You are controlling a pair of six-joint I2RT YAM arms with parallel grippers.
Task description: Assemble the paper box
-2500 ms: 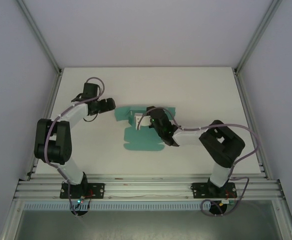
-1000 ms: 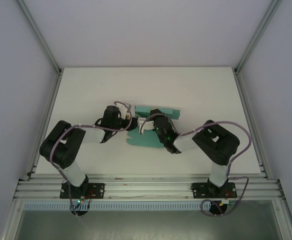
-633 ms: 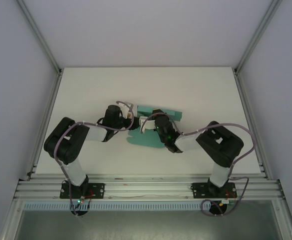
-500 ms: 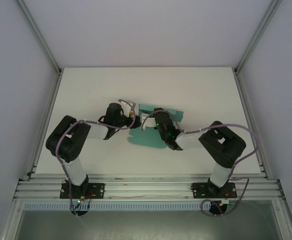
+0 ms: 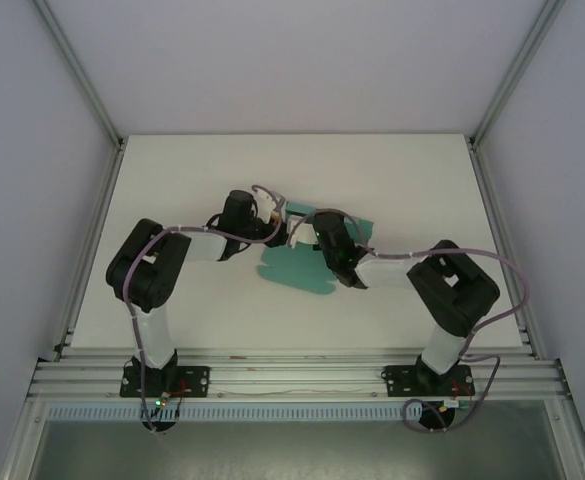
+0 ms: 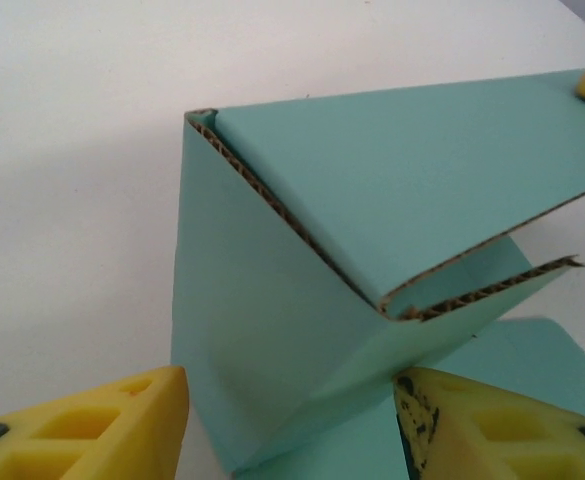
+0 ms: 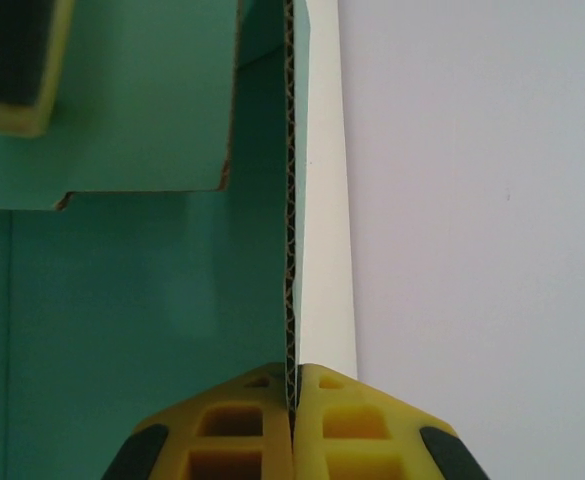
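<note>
Both arms [image 5: 187, 245] reach inward: left fingers [image 6: 92, 420] apart around the paper box's [image 5: 297, 268] folded corner, right fingers [image 7: 242, 420] clamped on its wall.

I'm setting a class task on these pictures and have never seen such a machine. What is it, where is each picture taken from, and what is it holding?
A left arm and a right arm, both robotic, are bolted to a white table. The overhead picture looks down on both; the others come from a camera on each wrist. A teal paper box, partly folded, lies between them. The right gripper pinches the edge of one panel. The left gripper stands open, its fingers either side of a folded flap.
</note>
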